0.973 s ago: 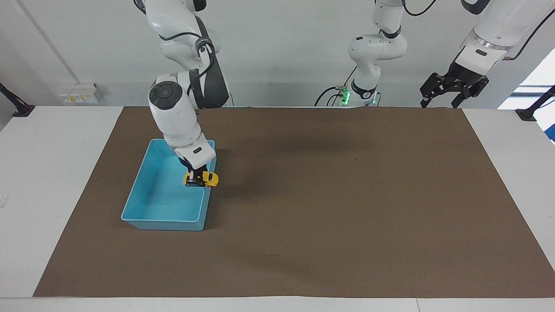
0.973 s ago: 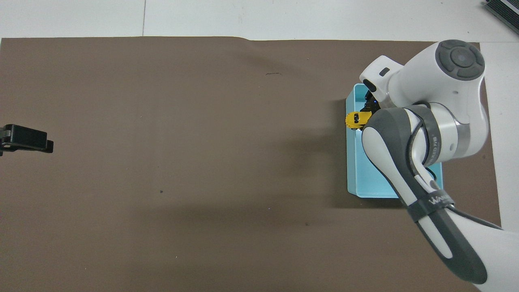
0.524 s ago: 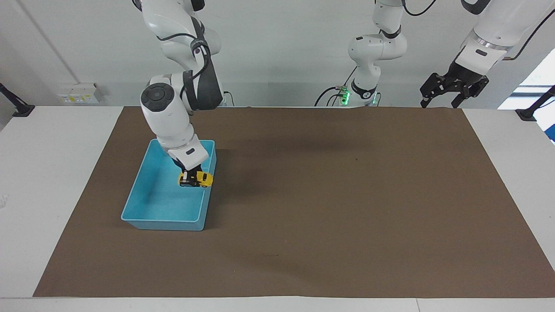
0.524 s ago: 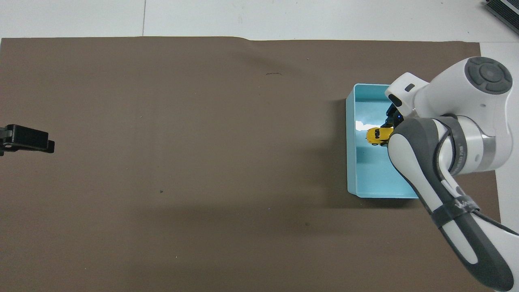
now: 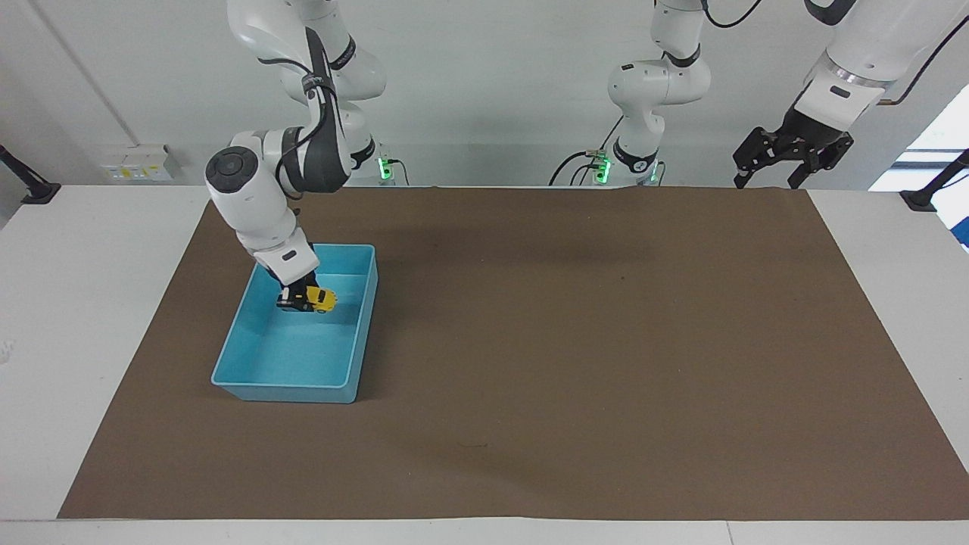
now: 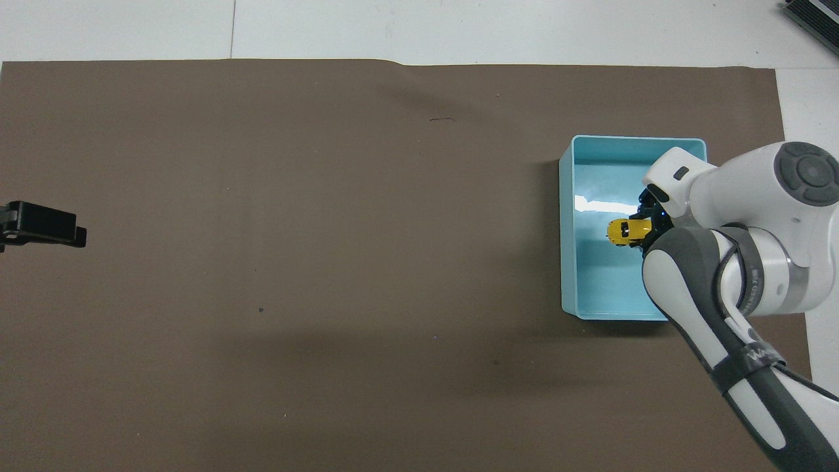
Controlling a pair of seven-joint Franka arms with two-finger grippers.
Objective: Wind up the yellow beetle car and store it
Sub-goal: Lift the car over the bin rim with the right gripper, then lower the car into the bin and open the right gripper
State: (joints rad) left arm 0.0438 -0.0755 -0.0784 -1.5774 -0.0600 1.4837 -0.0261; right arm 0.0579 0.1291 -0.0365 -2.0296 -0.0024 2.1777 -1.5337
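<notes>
The right gripper [image 5: 300,300] has its fingers clenched on the small yellow beetle-shaped toy car [image 5: 319,299], holding it over the inside of the light blue rectangular plastic bin [image 5: 285,392]; the bin floor lies just below the fingers. The storing step is in hand, I think. Next the fingers need to go a little lower and release the car. The left gripper [image 5: 791,155] waits with released fingers above the edge of the brown-covered tabletop [image 5: 606,341].

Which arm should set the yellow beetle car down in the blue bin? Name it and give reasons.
Right. The right gripper is shut on the yellow beetle car, over the blue bin. The left gripper waits open at the table's other end.
</notes>
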